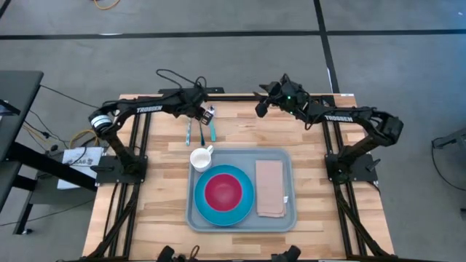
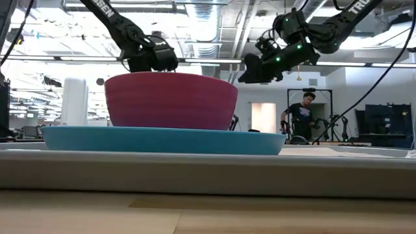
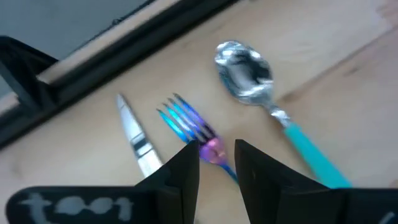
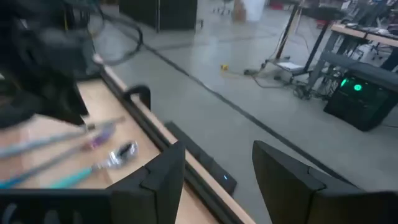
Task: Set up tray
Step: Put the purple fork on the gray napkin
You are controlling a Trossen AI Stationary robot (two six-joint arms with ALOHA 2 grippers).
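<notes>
From above, the tray (image 1: 277, 218) lies in the lower middle of the frame, on the wooden table (image 1: 145, 218). It already holds a blue plate (image 1: 207, 209) with a red bowl (image 1: 223, 191) set in it, and a folded tan napkin (image 1: 270, 188) to the right of the plate. A white cup (image 1: 201, 158) sits at the tray's upper left corner; whether it is inside the rim or just outside I cannot tell. Above the tray, apart from it, the cutlery (image 1: 202, 132) still lies on the bare table. The left gripper (image 1: 205, 113) hangs just over the upper end of that cutlery, while the right gripper (image 1: 261, 108) waits in the upper middle, over the table's far edge.

In the low view, the bowl (image 2: 170, 101) fills the centre of the frame, standing in the plate (image 2: 162, 139); both arms show high above it.

In the left wrist view, the left gripper (image 3: 217, 158) has its fingers a little apart, held above the neck of a fork (image 3: 189, 124), not yet around it. A knife (image 3: 135, 138) lies just left of the fork and a spoon (image 3: 249, 71) with a teal handle to the right.

In the right wrist view, the right gripper (image 4: 214, 168) has its fingers wide apart and holds nothing; the cutlery shows at the frame's left.

The step in hand looks like fetching the cutlery. Next the left fingers would need to come down and close on the fork alone, clear of the knife, lift it and carry it to the tray.
</notes>
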